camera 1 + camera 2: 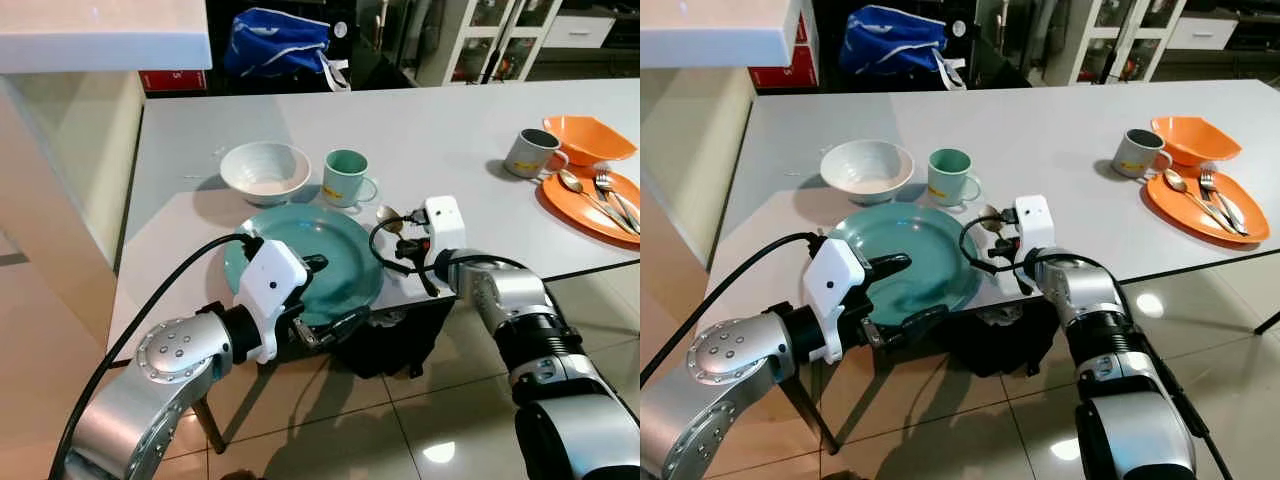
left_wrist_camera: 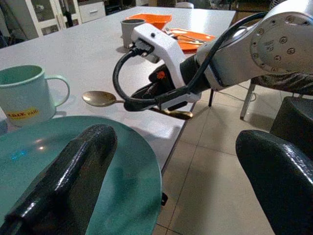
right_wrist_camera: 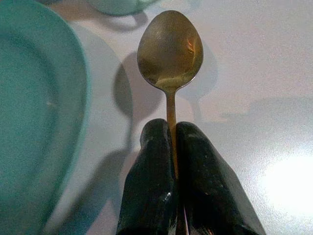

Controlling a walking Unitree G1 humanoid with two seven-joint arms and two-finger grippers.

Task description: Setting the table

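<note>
A grey table [image 1: 420, 120] is seen across the middle of the head views, and a teal plate [image 1: 335, 250] is found at its near edge, lower centre of the frame. The left gripper [image 1: 325, 300] is placed at the near rim of this plate with its two black fingers spread wide: one finger [image 2: 68, 181] is laid over the plate surface and the other [image 2: 279, 171] is held off the table edge above the floor; nothing is clamped between them. The right gripper [image 3: 174, 147] is positioned just right of the plate, near the table edge, and its fingers are pressed together on the handle of a gold-coloured spoon [image 3: 170, 49]. The spoon bowl is pointed away from the robot toward a teal mug [image 1: 347, 178]; whether the bowl rests on the table or is held slightly above it cannot be told. A white bowl [image 1: 265, 172] is set left of the mug, both beyond the plate. At the upper right of the frame, well apart from the grippers, a second setting is noted: an orange plate [image 1: 570, 205] carrying cutlery [image 1: 600, 195], an orange bowl [image 1: 588, 138] behind it, and a grey mug [image 1: 530, 153] just beside them. A blue bag [image 1: 280, 45] is seen beyond the far table edge, upper centre.
</note>
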